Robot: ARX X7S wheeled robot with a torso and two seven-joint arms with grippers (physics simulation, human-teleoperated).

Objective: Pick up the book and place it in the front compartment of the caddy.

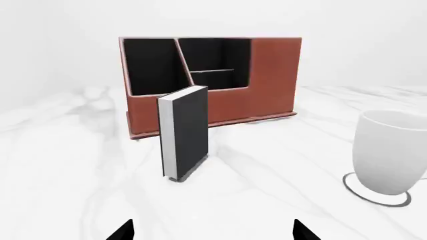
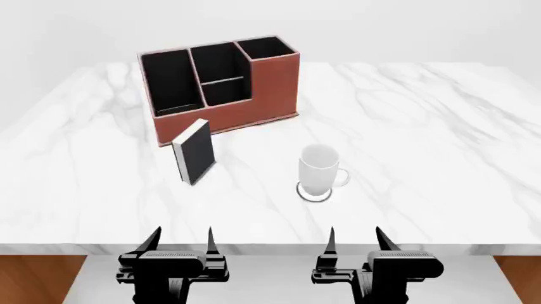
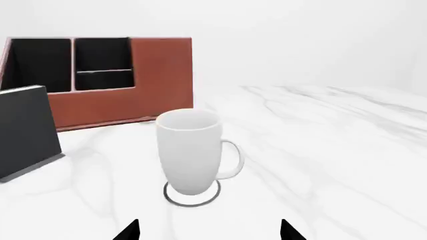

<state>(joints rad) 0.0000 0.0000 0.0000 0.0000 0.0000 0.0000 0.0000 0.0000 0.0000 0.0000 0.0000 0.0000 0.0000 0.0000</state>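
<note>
While the book stands outside, the caddy holds nothing.

On the table, the caddy sits toward the back, left of centre. The book stands upright just in front of its left end, near it. The mug stands on a coaster to the right of the book, well apart. Both grippers hang at the near edge, left one before the book, right one before the mug.

Head view: high, looking forward and down over table. Wrist views: low at near edge, facing forward. Shared by all: caddy, book, mug.
</note>
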